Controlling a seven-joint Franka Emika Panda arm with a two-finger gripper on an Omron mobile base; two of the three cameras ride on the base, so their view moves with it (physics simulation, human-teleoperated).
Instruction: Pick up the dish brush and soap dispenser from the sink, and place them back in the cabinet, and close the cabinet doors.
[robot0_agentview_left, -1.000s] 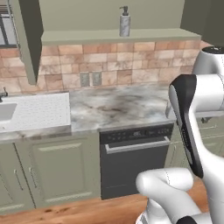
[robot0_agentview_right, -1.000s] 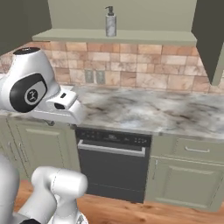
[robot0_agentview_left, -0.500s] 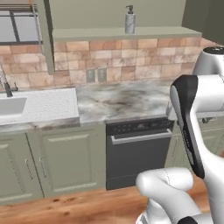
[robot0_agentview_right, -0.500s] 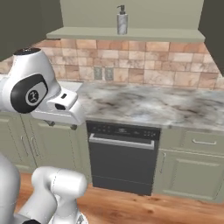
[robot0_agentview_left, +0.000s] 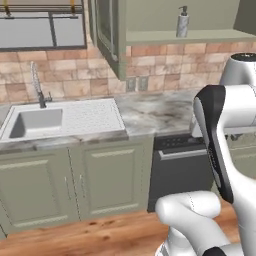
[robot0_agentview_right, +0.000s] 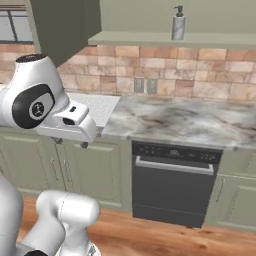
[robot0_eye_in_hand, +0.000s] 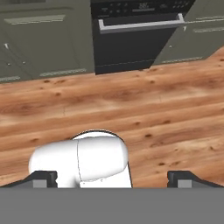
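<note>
Partly hidden: the cabinet (robot0_agentview_left: 111, 37) is cut off by the top edge in both base views, and the one cabinet door (robot0_agentview_left: 105, 30) in sight stands swung out toward the camera, edge-on, so its panel and handle are hard to read. Whether a second door is open cannot be told. The sink (robot0_agentview_left: 65, 120) basin looks bare grey from the left base view; its near wall hides part of the floor, and no dish brush can be made out there.

The soap dispenser (robot0_agentview_left: 183, 22), a slender grey bottle with a dark pump, stands upright on the open olive shelf, well apart from the sink and to its right. It also shows in the right base view (robot0_agentview_right: 178, 23).

Sink is white, rectangular, with a speckled drainboard and a chrome spring-neck faucet (robot0_agentview_left: 36, 82) at the back. Countertop (robot0_agentview_right: 175, 122) is grey-white marbled stone; the backsplash (robot0_agentview_right: 200, 75) is tan and pink brick tile.

Gripper (robot0_eye_in_hand: 112, 178): fingertips (robot0_eye_in_hand: 41, 178) dark, set wide apart, nothing between them, pointing down at the wood plank floor (robot0_eye_in_hand: 153, 109). A black dishwasher (robot0_agentview_right: 175, 182) sits under the counter, between green base cabinets (robot0_agentview_left: 75, 185). The white arm blocks the lower right of the left base view.
</note>
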